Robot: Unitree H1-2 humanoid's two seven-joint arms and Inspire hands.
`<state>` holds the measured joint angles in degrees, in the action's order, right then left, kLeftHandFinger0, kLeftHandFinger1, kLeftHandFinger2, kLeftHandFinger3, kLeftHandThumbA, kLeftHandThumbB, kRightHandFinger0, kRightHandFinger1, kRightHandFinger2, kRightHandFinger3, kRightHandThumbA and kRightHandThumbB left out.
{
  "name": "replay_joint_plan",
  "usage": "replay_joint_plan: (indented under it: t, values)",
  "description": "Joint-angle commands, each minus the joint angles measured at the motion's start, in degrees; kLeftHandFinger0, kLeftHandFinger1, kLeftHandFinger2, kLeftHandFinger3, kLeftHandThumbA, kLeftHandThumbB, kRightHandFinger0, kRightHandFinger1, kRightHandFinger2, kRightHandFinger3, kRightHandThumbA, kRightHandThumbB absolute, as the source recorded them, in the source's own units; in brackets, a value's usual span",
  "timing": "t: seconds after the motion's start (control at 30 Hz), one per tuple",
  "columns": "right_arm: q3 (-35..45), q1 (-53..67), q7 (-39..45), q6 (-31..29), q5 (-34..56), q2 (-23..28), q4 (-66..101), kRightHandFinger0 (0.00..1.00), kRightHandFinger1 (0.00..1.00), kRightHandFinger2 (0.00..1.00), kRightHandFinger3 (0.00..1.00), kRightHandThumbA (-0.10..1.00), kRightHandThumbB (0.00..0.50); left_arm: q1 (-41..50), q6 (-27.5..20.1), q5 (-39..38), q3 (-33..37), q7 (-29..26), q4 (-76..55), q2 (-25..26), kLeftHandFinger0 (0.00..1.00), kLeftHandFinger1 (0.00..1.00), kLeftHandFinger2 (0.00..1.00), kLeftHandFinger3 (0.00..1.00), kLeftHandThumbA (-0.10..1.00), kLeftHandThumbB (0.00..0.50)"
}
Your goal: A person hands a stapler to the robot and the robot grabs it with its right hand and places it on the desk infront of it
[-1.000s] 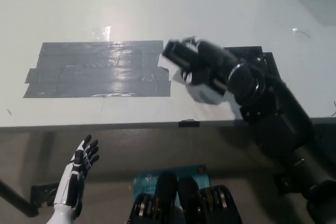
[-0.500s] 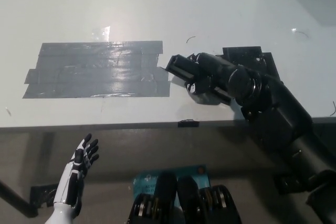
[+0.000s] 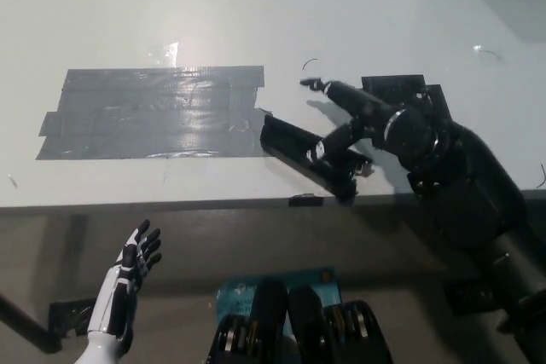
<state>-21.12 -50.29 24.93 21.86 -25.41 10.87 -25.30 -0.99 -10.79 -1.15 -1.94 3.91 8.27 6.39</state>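
black stapler, white desk, grey tape

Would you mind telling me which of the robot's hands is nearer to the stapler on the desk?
The right hand is nearer: its fingers spread right over the stapler near the desk's front edge. The white left hand hangs open below the desk edge, far off at the lower left.

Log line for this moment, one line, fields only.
stapler: lying on desk by grey tape patch | right robot hand: opening over stapler | left robot hand: open, idle below desk edge

Stapler on desk, right of tape patch
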Motion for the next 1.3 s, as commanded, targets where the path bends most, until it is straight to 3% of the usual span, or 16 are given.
replay_joint_plan:
  t: [0.0,0.03,0.13,0.3,0.37,0.43,0.5,0.67,0.73,0.8,0.93,1.07,1.13,1.17,1.23,1.27]
  values:
    - [3.8,-4.1,-1.7,-3.4,3.0,1.4,5.0,1.00,1.00,1.00,1.00,1.00,0.472,-0.5,0.7,0.6,0.3,0.1,-2.1,0.6,1.00,1.00,1.00,1.00,1.00,0.461]
    - [4.7,-4.8,-2.0,-3.5,3.4,1.3,5.4,1.00,1.00,1.00,1.00,1.00,0.485,-0.4,0.6,0.5,0.2,0.1,-2.2,0.5,1.00,1.00,1.00,1.00,1.00,0.454]
    - [8.0,-6.1,-3.8,-4.5,4.7,1.1,8.2,1.00,1.00,1.00,1.00,1.00,0.444,-0.4,0.3,0.1,0.2,0.3,-1.9,0.6,1.00,1.00,1.00,1.00,1.00,0.448]
    - [15.0,-8.6,-5.9,-4.7,8.5,1.7,15.4,1.00,1.00,1.00,1.00,1.00,0.444,-0.3,0.3,-0.1,0.3,0.6,-2.1,0.7,1.00,1.00,1.00,1.00,1.00,0.443]
    - [17.8,-10.3,-5.5,0.6,9.1,1.7,19.4,1.00,1.00,1.00,1.00,1.00,0.474,-0.3,0.2,0.1,0.3,0.5,-2.0,0.7,1.00,1.00,1.00,1.00,1.00,0.437]
    - [19.4,-11.1,-5.5,2.1,8.4,2.8,24.2,1.00,1.00,1.00,1.00,1.00,0.483,-0.2,0.6,0.5,0.4,0.2,-2.3,0.6,1.00,1.00,1.00,1.00,1.00,0.433]
    - [21.5,-11.0,-5.0,4.3,9.4,3.2,29.9,1.00,1.00,1.00,1.00,1.00,0.442,-0.3,0.4,0.5,0.3,0.0,-2.2,0.4,1.00,1.00,1.00,1.00,1.00,0.431]
    - [26.8,-6.3,-2.2,5.1,11.8,4.3,46.5,1.00,1.00,1.00,1.00,1.00,0.428,-1.3,0.3,0.4,0.2,0.0,-2.1,0.5,1.00,1.00,1.00,1.00,1.00,0.445]
    - [28.2,-1.9,-0.5,5.1,14.8,4.7,54.4,1.00,1.00,1.00,1.00,1.00,0.399,-1.8,0.4,0.6,0.4,0.0,-2.0,0.4,1.00,1.00,1.00,1.00,1.00,0.439]
    - [29.4,4.8,-0.2,5.1,18.6,3.7,62.5,1.00,1.00,1.00,1.00,1.00,0.424,-1.9,0.2,0.4,0.4,0.2,-1.6,0.6,1.00,1.00,1.00,1.00,1.00,0.444]
    - [29.0,17.6,-1.2,5.1,22.6,3.9,73.2,1.00,1.00,1.00,1.00,1.00,0.399,-1.6,0.2,0.0,0.6,0.4,-1.2,0.1,1.00,1.00,1.00,1.00,1.00,0.473]
    - [26.3,34.5,-3.6,4.6,24.3,-0.4,78.8,1.00,1.00,1.00,1.00,1.00,0.372,-0.4,0.5,0.0,1.0,0.7,-1.6,-0.1,1.00,1.00,1.00,1.00,1.00,0.476]
    - [25.2,39.2,-4.5,1.5,24.9,-2.0,77.2,1.00,1.00,1.00,1.00,1.00,0.346,-0.1,0.6,0.0,1.0,0.7,-1.7,-0.2,1.00,1.00,1.00,1.00,1.00,0.489]
    - [24.1,44.6,-5.4,-3.2,24.3,-3.7,73.6,1.00,1.00,1.00,1.00,1.00,0.329,0.4,0.2,0.1,1.0,0.7,-1.6,-0.2,1.00,1.00,1.00,1.00,1.00,0.500]
    - [23.6,48.5,-6.4,-5.8,23.9,-5.4,70.1,1.00,1.00,1.00,1.00,1.00,0.337,0.5,0.0,0.1,1.0,0.7,-1.6,-0.1,1.00,1.00,1.00,1.00,1.00,0.500]
    - [24.4,50.7,-6.7,-9.0,25.7,-6.8,65.3,1.00,1.00,1.00,1.00,1.00,0.300,0.3,-0.3,-0.3,1.0,0.9,-1.4,-0.2,1.00,1.00,1.00,1.00,1.00,0.500]
